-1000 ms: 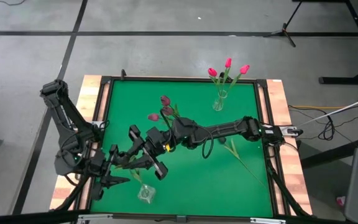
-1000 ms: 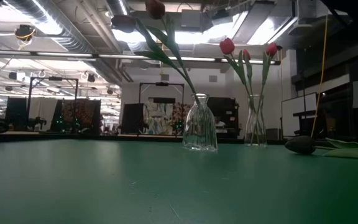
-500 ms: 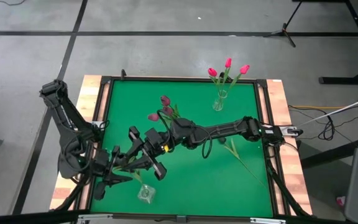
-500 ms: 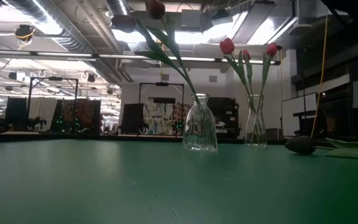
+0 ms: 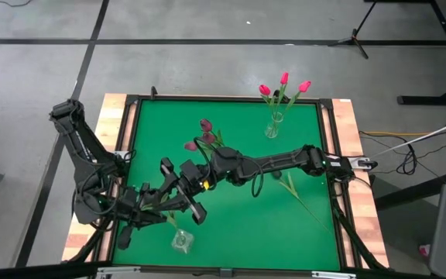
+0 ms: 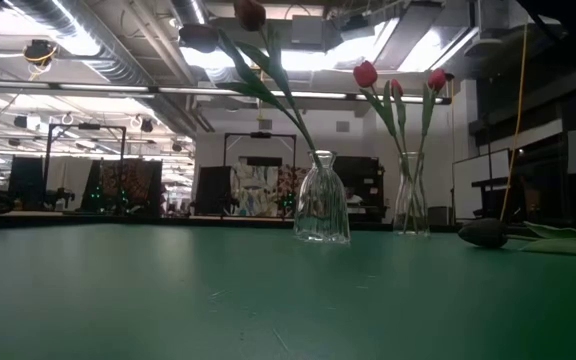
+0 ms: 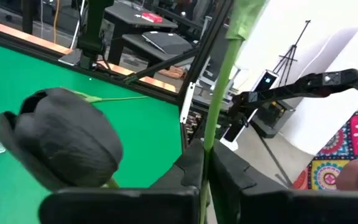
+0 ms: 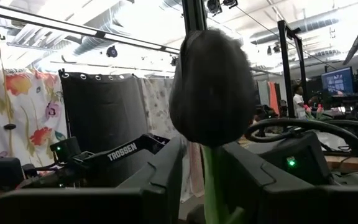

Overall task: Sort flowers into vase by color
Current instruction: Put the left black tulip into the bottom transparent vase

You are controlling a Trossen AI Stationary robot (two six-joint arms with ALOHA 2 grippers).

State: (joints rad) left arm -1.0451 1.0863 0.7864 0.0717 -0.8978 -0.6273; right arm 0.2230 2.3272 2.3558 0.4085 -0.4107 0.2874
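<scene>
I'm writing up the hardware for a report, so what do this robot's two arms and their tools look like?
Both arms are dark, nearly black, built of slim jointed segments. The left arm has black cables looped around its base. The right arm ends in a blocky tool with a small yellow mark near the wrist. White TROSSEN lettering shows on one arm segment.

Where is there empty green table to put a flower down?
Bare mat lies at the far left corner, and near the front edge right of the empty vase. It is crowded mid-table, where both grippers meet, and by the loose flower.
</scene>
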